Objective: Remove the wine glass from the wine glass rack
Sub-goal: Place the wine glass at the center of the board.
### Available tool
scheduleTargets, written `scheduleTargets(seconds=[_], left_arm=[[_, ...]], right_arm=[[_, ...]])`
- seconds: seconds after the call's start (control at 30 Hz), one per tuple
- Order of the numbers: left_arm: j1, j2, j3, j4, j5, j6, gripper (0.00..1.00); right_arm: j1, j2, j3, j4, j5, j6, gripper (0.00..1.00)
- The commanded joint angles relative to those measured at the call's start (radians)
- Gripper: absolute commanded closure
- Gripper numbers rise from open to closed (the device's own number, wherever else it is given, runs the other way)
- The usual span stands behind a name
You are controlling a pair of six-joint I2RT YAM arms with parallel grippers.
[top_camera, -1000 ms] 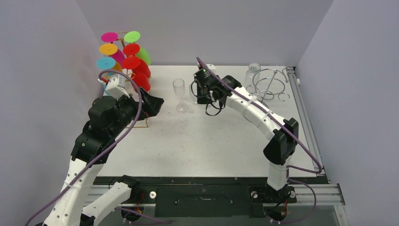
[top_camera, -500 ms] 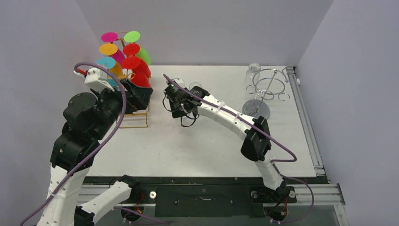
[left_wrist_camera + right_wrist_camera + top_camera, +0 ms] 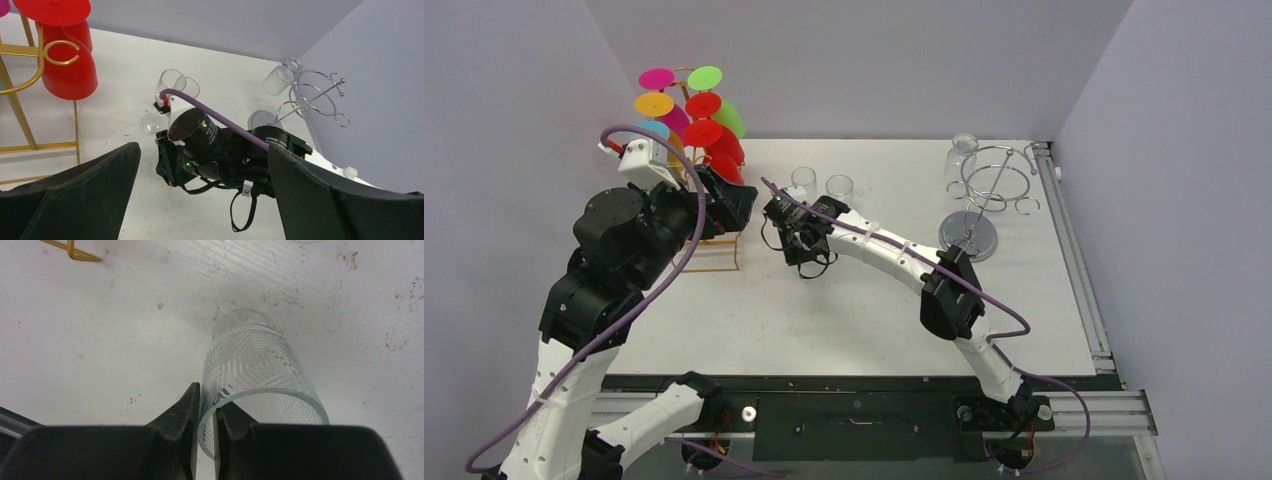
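Observation:
My right gripper is shut on the rim of a clear, cut-pattern wine glass, one finger inside the bowl and one outside. The glass hangs upright, close over the white table. In the top view this gripper is left of centre and hides the glass. The silver wine glass rack stands at the back right with one clear glass hanging on it. My left gripper is open and empty beside the gold rack; in its wrist view the jaws are wide apart.
Two clear glasses stand upright just behind my right gripper. A gold rack hung with coloured glasses, several of them red, stands at the back left. The silver rack also shows in the left wrist view.
My right arm has swung left across the table with the glass, from near the middle to front-left of the standing glasses. My left arm has risen a little beside the gold rack.

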Motion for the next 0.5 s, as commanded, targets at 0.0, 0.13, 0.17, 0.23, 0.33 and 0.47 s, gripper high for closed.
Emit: scheduleTargets(seconds=[0.0, 0.13, 0.17, 0.23, 0.33, 0.47], left_arm=[[-0.012, -0.002, 0.006, 0.024, -0.008, 0.020, 0.04], [-0.019, 0.005, 0.004, 0.027, -0.012, 0.025, 0.04], [-0.022, 0.007, 0.004, 0.028, -0.012, 0.026, 0.04], [-0.026, 0.009, 0.003, 0.029, -0.012, 0.028, 0.04], [-0.028, 0.012, 0.000, 0.032, -0.013, 0.029, 0.04], [-0.028, 0.010, -0.005, 0.032, -0.013, 0.029, 0.04]], right_arm=[[0.005, 0.008, 0.078, 0.044, 0.023, 0.007, 1.00], [0.005, 0.039, 0.099, 0.041, 0.018, 0.007, 1.00], [0.004, 0.041, 0.099, 0.041, 0.019, 0.007, 1.00], [0.005, 0.048, 0.099, 0.040, 0.017, 0.008, 1.00], [0.005, 0.056, 0.099, 0.040, 0.015, 0.012, 1.00], [0.005, 0.063, 0.105, 0.036, 0.017, 0.015, 1.00]])
